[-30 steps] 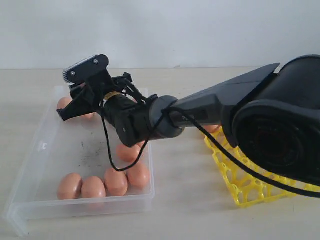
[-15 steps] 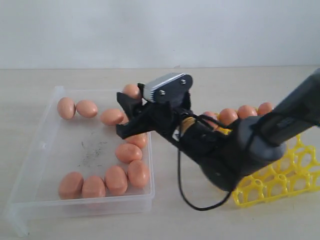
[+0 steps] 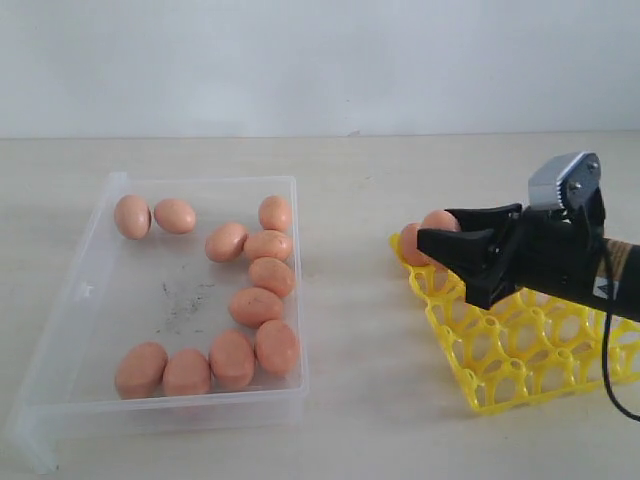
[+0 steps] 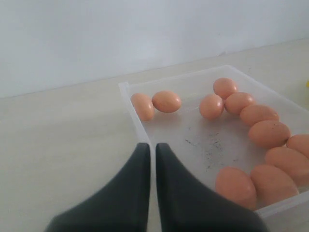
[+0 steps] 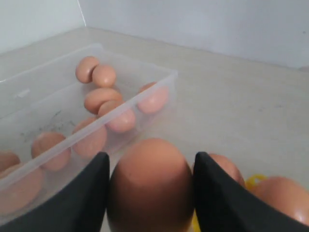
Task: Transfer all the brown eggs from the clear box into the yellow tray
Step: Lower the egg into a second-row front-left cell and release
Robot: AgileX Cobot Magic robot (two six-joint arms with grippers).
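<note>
our right jaws clasp one brown egg (image 5: 149, 186) between them, above the yellow tray (image 3: 500, 385) on the desk (image 3: 350, 160). our left jaws are pressed together, empty, near the edge of the clear box (image 3: 60, 330), where eleven brown eggs (image 3: 256, 306) lie. four more eggs (image 3: 440, 220) sit at the tray's far corner.

A pale wood-grain bench (image 3: 360, 430) bears a shallow clear plastic box (image 3: 150, 412) and, well apart, a bright yellow lattice egg tray (image 3: 500, 388), both short of its far edge.

Eleven brown eggs (image 3: 256, 306) loose in the clear box (image 3: 95, 300), others at one corner of the yellow tray (image 3: 500, 385).
</note>
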